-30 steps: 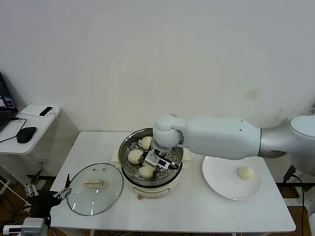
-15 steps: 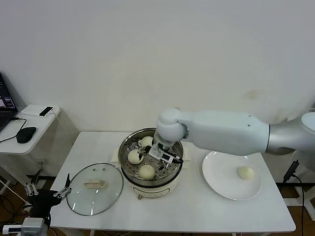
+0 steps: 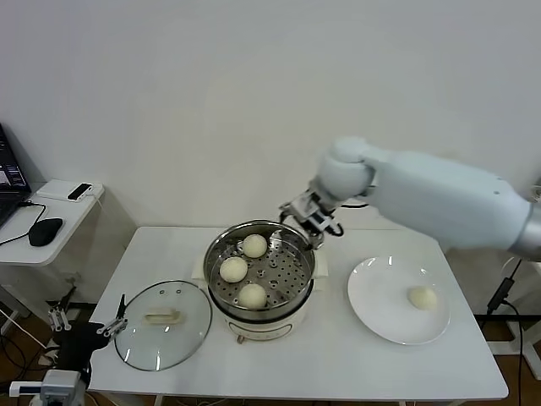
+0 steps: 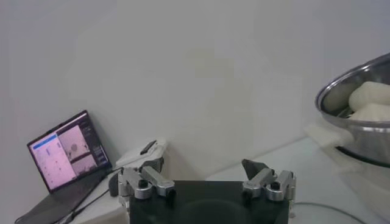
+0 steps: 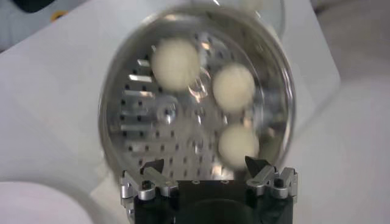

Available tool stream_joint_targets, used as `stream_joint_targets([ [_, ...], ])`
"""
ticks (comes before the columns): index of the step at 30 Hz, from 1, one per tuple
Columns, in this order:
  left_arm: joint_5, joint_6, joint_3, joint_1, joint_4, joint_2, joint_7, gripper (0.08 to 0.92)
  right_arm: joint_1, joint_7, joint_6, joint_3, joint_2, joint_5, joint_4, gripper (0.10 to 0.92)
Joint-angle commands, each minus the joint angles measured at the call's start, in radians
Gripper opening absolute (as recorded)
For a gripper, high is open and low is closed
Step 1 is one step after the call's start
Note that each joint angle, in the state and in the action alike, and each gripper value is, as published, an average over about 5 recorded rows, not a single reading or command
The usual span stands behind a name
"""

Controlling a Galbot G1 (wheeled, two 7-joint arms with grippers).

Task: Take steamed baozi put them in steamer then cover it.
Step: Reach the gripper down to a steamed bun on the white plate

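The steamer [image 3: 287, 275] stands mid-table with three baozi on its perforated tray: one at the back [image 3: 254, 245], one on the left [image 3: 233, 268], one at the front [image 3: 251, 294]. A fourth baozi [image 3: 422, 297] lies on the white plate [image 3: 380, 300] to the right. The cover [image 3: 162, 326] lies flat on the table left of the steamer. My right gripper [image 3: 311, 211] is open and empty, above the steamer's far right rim. The right wrist view shows its open gripper [image 5: 204, 165] over the steamer [image 5: 140, 122] with the buns [image 5: 175, 64]. My left gripper [image 3: 87, 326] is open, off the table's front left corner.
A side table with a laptop [image 4: 64, 155], a mouse [image 3: 44, 230] and a small box stands to the far left. The white table [image 3: 363, 364] has bare surface in front of the steamer and the plate. A wall is close behind.
My right gripper has risen out of the steamer and moved back and to the right, empty. Three buns stay in the steamer. The left arm has barely moved.
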Motion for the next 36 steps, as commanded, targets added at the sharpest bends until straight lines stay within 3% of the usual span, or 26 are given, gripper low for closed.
stream_joint_targets([
  [1,-0.001,0.001,0.012,-0.008,0.004,0.020,0.001,0.823,-0.100,-0.024,-0.150,0.085,-0.339,-0.004,-0.005,0.823],
  [7,0.002,0.004,0.041,-0.025,0.015,0.034,0.001,0.823,-0.281,-0.027,-0.072,0.196,-0.467,-0.099,-0.025,0.823],
  [16,0.005,0.005,0.060,-0.037,0.031,0.040,0.001,0.823,-0.694,-0.029,0.026,0.546,-0.532,-0.236,-0.077,0.823],
  [24,0.009,0.006,0.056,-0.030,0.030,0.036,0.001,0.823,-0.891,-0.007,0.076,0.710,-0.470,-0.361,-0.181,0.823],
  [36,0.011,0.006,0.033,-0.013,0.032,0.018,0.001,0.823,-0.860,0.025,0.109,0.712,-0.302,-0.441,-0.364,0.823],
])
